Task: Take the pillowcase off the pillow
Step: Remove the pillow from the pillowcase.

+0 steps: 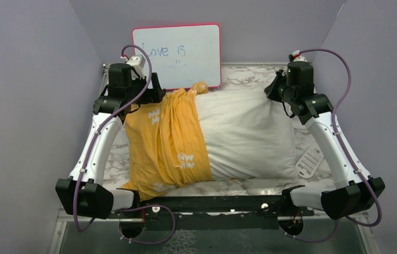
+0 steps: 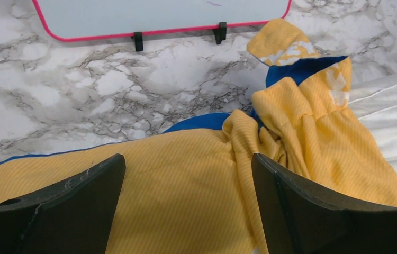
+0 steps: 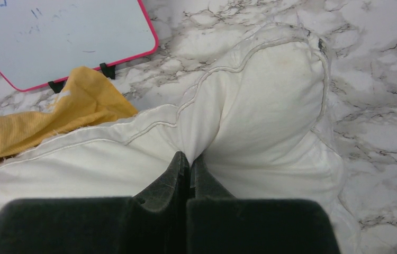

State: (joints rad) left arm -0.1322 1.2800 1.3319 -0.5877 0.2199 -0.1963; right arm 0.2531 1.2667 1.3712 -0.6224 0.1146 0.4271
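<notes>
Where the pillow (image 1: pixel 249 132) lies across the marble table (image 1: pixel 238 71), bare strips show behind it and at its right end, near a white slotted disc (image 1: pixel 309 161). The whiteboard (image 1: pixel 178 50) reads "Love is". The pillowcase (image 1: pixel 167 140), yellow-orange with blue at its folds, is bunched over the pillow's left end. The left gripper (image 2: pixel 187 164) hangs wide open above it, holding nothing; the right gripper (image 3: pixel 188 159) is closed on the pillow's right end.
</notes>
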